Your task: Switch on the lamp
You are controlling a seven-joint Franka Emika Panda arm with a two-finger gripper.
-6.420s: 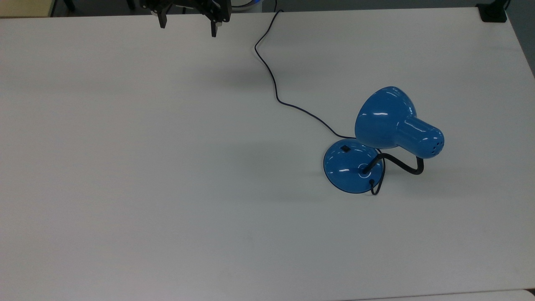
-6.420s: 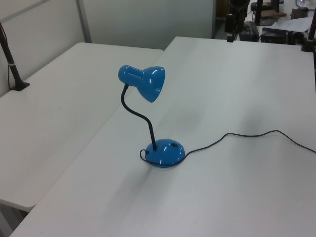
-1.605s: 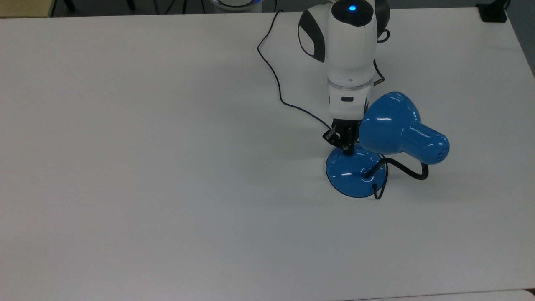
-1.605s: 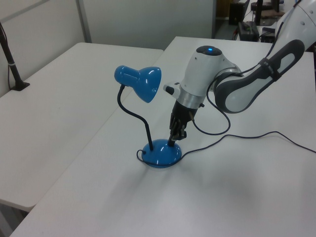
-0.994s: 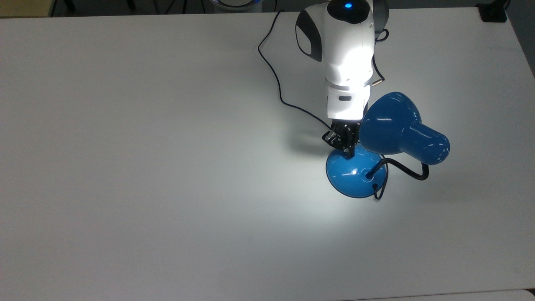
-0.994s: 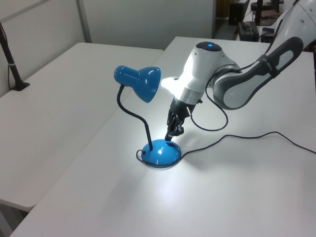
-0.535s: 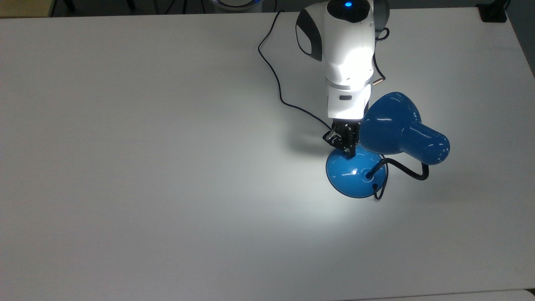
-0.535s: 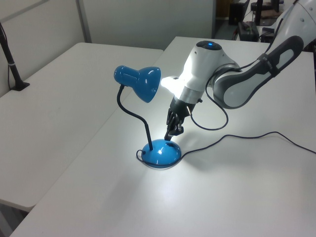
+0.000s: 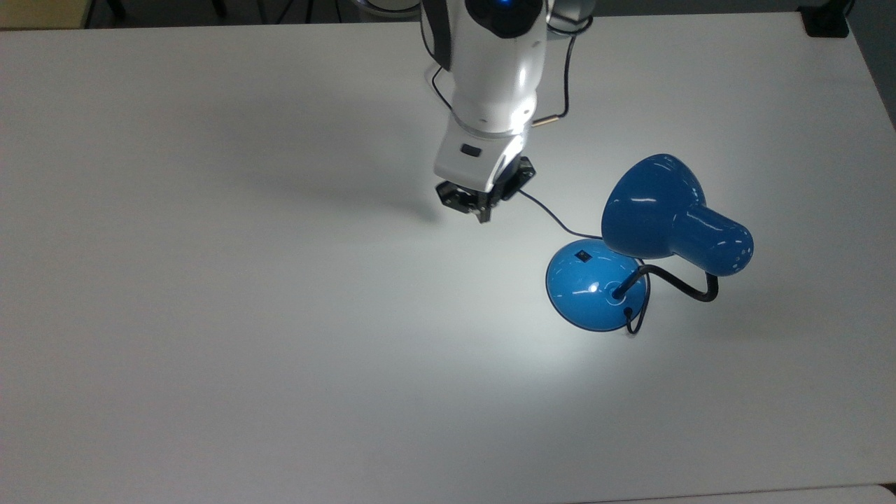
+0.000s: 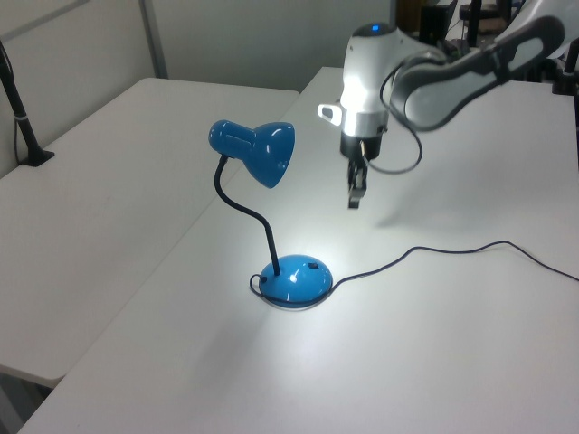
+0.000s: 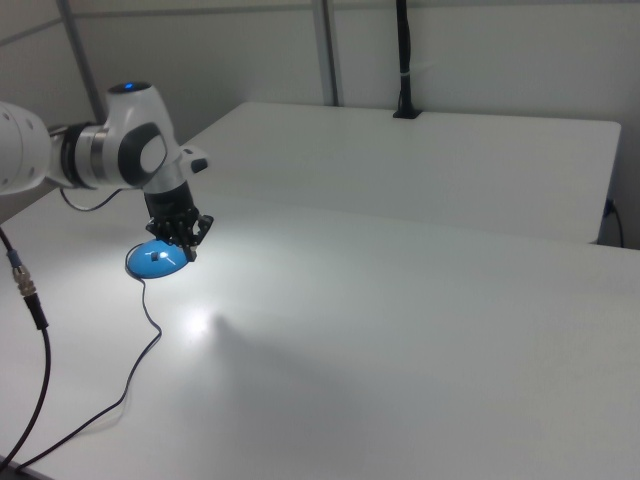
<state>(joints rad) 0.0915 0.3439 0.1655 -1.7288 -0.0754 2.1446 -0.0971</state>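
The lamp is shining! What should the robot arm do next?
Probably just keep lifting away and stop. The lamp throws a bright pool of light on the table, so the job looks done. The gripper hangs in the air, clear of the blue base and its switch.

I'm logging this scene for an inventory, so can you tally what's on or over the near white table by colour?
Blue: 1, the lamp, lit, with its shade and round base
Black: 2, the lamp's cord across the table and the gripper raised above it
White: 1, the robot arm
Total: 4
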